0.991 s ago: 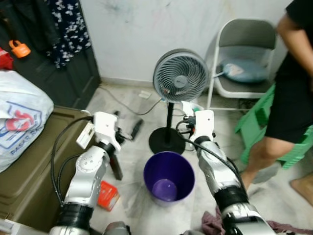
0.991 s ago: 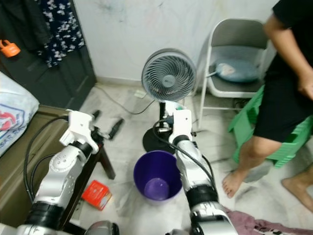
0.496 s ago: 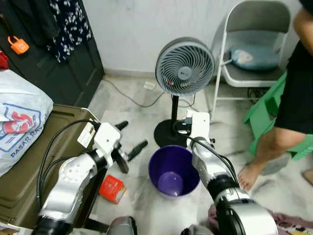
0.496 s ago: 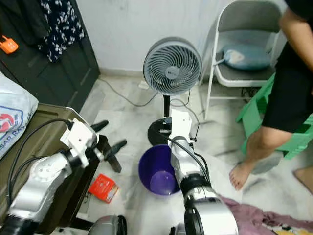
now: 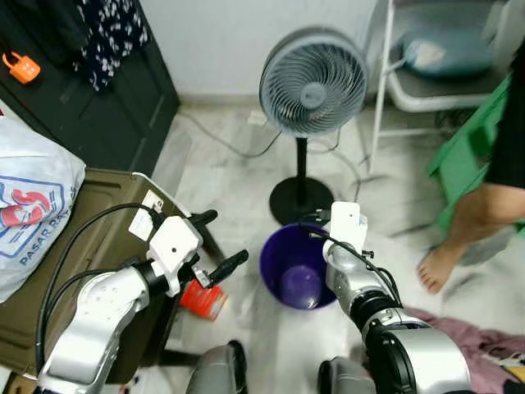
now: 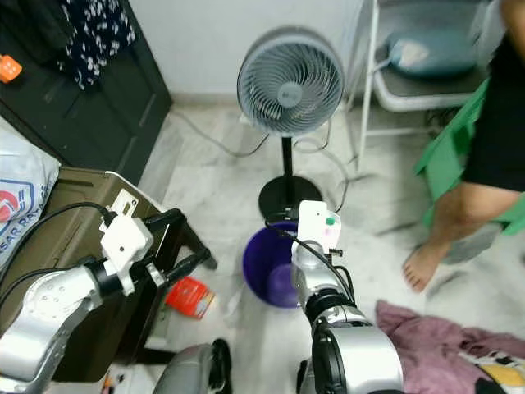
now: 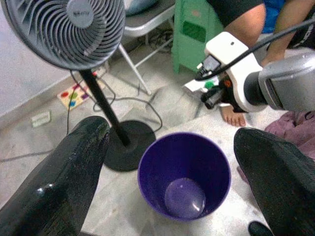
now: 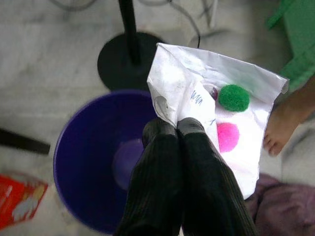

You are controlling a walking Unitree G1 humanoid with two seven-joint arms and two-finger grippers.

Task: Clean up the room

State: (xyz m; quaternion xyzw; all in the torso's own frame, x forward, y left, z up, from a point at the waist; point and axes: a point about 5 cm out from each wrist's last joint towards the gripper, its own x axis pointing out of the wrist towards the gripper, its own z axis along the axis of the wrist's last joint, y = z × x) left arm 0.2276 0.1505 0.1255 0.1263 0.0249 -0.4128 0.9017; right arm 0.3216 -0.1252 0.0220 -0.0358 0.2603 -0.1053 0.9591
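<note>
A purple bucket (image 5: 299, 269) stands empty on the pale floor in front of the fan's base. My right gripper (image 8: 176, 129) hangs over the bucket's far right rim, shut on a crumpled white paper (image 8: 224, 101) that bears a green and a pink pompom. My left gripper (image 5: 223, 238) is open to the left of the bucket, with nothing between its fingers. A red packet (image 5: 203, 300) lies on the floor just below it. In the left wrist view the bucket (image 7: 184, 174) sits between the two black fingers (image 7: 74, 167).
A grey standing fan (image 5: 312, 82) is right behind the bucket, its cable trailing on the floor. An olive trunk (image 5: 74, 246) with a white bag (image 5: 33, 205) is at my left. A person's leg (image 5: 467, 222), a green stool (image 5: 472, 156) and a folding chair (image 5: 443, 66) are at the right; purple cloth (image 6: 435, 345) lies near my feet.
The camera has tipped down and moved closer to the bucket. My left gripper has shifted a little at about the same height. The right gripper has come in over the bucket's rim, still holding the paper.
</note>
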